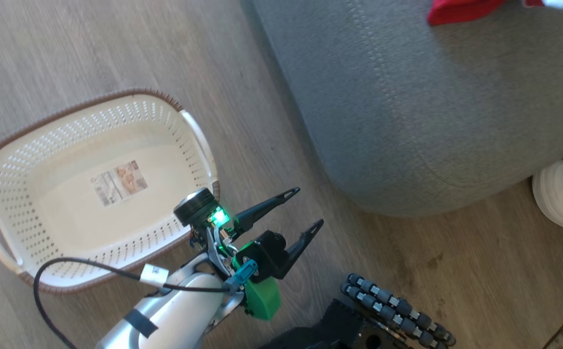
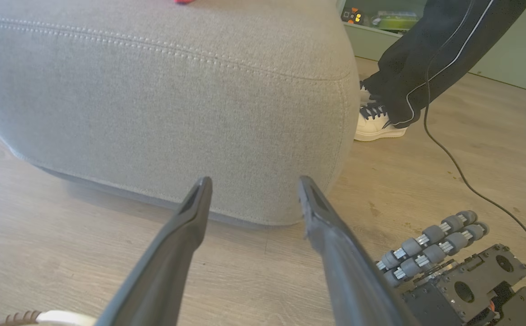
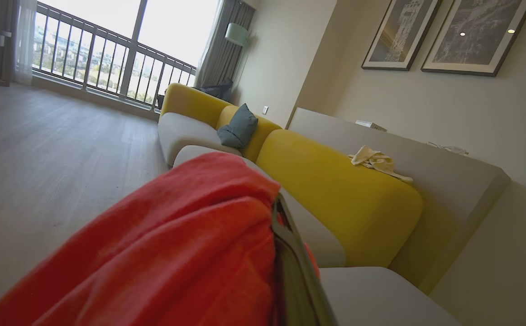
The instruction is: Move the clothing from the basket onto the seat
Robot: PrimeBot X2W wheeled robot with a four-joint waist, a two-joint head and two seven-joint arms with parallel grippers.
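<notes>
Over the grey seat [image 1: 431, 121], your right claw [image 3: 277, 217] is clamped on the red garment [image 3: 177, 244], which drapes its finger and could snag on release; left claw [image 1: 308, 206] gapes beside the empty basket [image 1: 92, 102].

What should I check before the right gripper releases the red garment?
1. Basket emptied: ok, just its label sticker inside.
2. Right gripper gripping the clothing: ok, shut on red fabric.
3. Clothing over the seat: cannot tell; red fabric is cropped at the head view's top edge.
4. Left gripper free: ok, open, holding nothing.
5. Person's shoe away from the seat: not ok, close beside its corner.
</notes>
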